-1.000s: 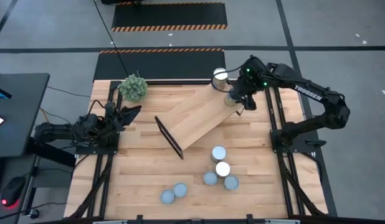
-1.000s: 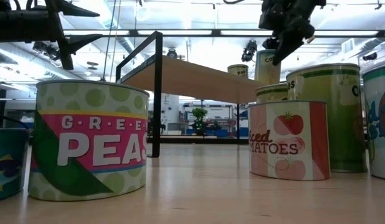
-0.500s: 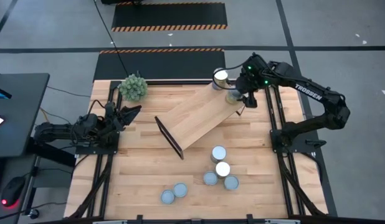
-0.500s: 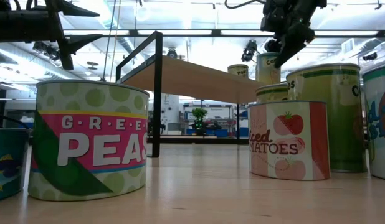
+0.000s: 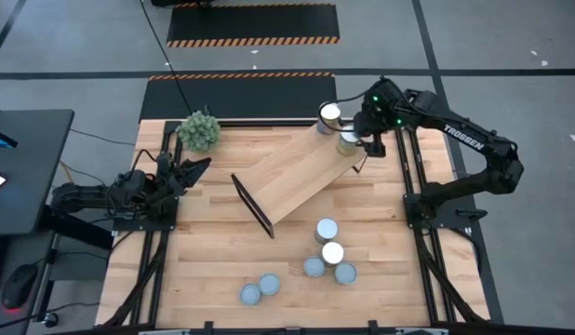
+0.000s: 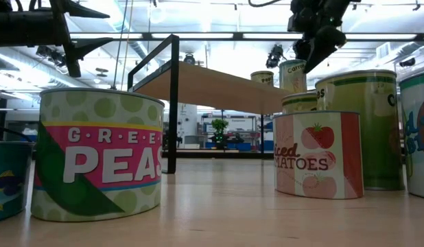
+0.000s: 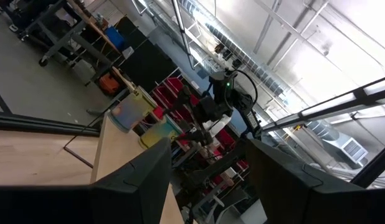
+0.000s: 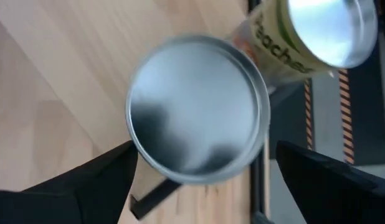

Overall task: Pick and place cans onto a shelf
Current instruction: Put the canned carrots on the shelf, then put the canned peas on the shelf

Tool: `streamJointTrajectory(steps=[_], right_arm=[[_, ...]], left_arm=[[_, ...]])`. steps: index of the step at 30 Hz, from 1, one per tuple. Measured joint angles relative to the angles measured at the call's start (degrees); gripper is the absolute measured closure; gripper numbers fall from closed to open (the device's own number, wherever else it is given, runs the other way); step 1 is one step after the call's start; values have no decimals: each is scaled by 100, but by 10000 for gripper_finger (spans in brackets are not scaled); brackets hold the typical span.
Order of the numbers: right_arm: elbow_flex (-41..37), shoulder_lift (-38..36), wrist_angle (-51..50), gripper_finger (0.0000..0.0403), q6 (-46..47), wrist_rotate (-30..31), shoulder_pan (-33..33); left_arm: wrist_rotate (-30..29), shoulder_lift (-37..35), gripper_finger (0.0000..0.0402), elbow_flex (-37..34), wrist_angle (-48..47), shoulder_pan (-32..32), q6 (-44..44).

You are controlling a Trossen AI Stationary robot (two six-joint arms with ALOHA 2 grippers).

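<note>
I am a two-armed robot at a wooden table (image 5: 204,279), putting cans on a shelf (image 5: 292,172), a long light plank lying slantwise across the far middle of the table.

My right gripper (image 5: 365,132) is rising at the shelf's far right end. A second ago it was down around a can there, its fingers (image 8: 86,180) hiding most of the lid. Now the can (image 5: 347,142) is showing clear beside it, standing upright on the plank, next to a second can (image 5: 330,114) already on that end. In my right wrist view the round silver lid (image 8: 197,112) is lying directly below, between my two fingers, and the fingers are spread wider than the lid, not touching it. From table height my gripper's fingertips are still reaching down to the can's top, at its right side. I judge this can to be delivered and let go, so two cans are now sitting on the shelf.

Six more cans are waiting on the near part of the table: a cluster of four (image 5: 327,251) right of centre, and a pair (image 5: 260,289) closer to the front edge. All are well apart from my right gripper.

My left gripper (image 5: 196,168) is resting at the table's left edge, near a green plant ball (image 5: 199,130), fingers spread and holding nothing.
</note>
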Motion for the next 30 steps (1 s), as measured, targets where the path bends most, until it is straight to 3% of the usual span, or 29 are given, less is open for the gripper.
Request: streamJointTrajectory(steps=[9, 19, 25, 30], right_arm=[[0, -81, -18, 14, 35, 997, -27], [0, -591, -1204, 14, 1531, 675, 558], [0, -666, -1514, 22, 2718, 235, 1410], [-8, -604, -1426, 26, 3280, 252, 2348]], left_arm=[[0, 0, 186, -1, 0, -1, 2], [249, 0, 186, -1, 7, -1, -142], [251, 0, 186, 1, 4, -1, 9], [247, 0, 186, -1, 1, -1, 58]])
